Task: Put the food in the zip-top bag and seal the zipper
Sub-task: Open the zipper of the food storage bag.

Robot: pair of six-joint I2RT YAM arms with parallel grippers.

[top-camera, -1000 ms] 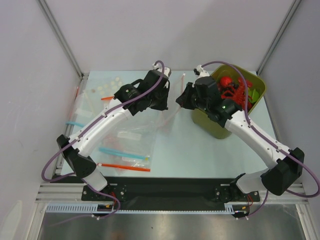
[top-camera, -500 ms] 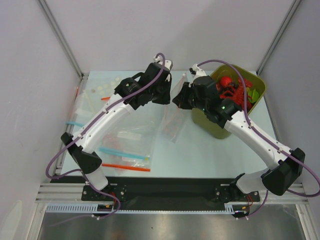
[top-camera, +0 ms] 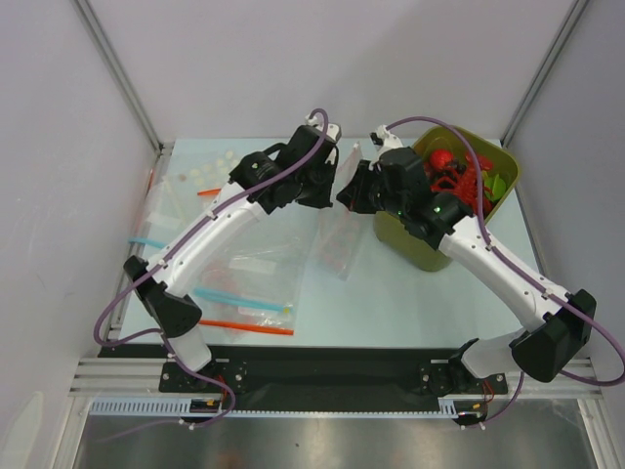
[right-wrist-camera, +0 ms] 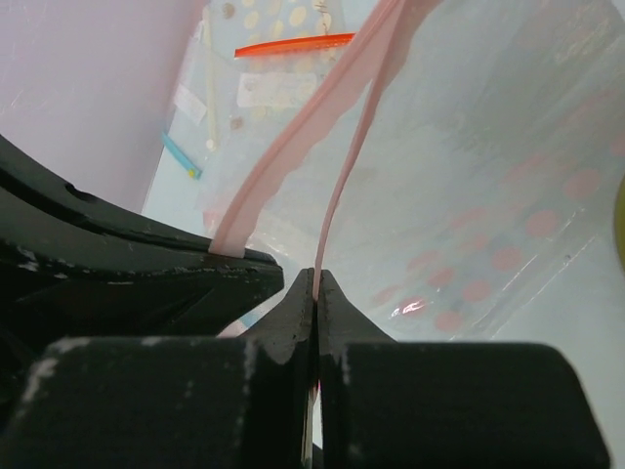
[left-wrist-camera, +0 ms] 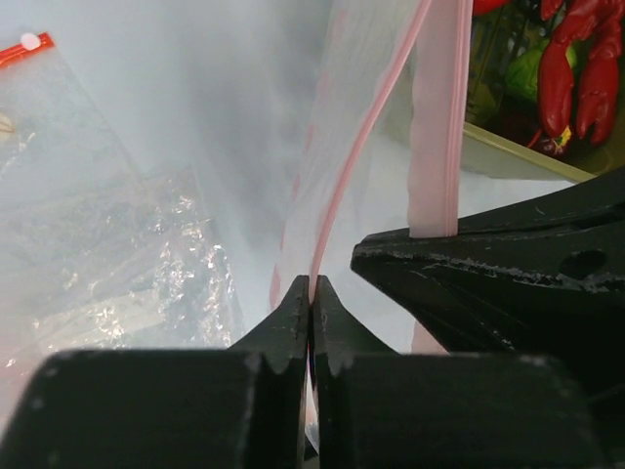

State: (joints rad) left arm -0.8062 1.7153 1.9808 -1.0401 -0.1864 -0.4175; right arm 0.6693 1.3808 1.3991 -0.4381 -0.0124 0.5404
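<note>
The zip-top bag [top-camera: 338, 241] hangs off the table between my two grippers, its pale pink zipper strips parted at the top. My left gripper [top-camera: 332, 182] is shut on one zipper strip [left-wrist-camera: 337, 195]. My right gripper [top-camera: 351, 191] is shut on the other strip [right-wrist-camera: 344, 186]. The two grippers sit almost tip to tip. The red lobster [top-camera: 461, 182] and the round red tomato [top-camera: 441, 158] lie in the green bin [top-camera: 408, 244] behind my right gripper. The lobster's claws show in the left wrist view [left-wrist-camera: 574, 68]. I cannot make out the radish.
Several flat clear bags lie on the table's left half, one with an orange-red strip [top-camera: 244, 327] and one with a blue strip [top-camera: 239, 300]. More bags lie at the far left [top-camera: 186, 186]. A green piece [top-camera: 496, 186] lies in the bin.
Both grippers have drawn closer together and lifted the bag's mouth. The bag has swung right and now hangs lower between them. Little has moved in the last half second.
</note>
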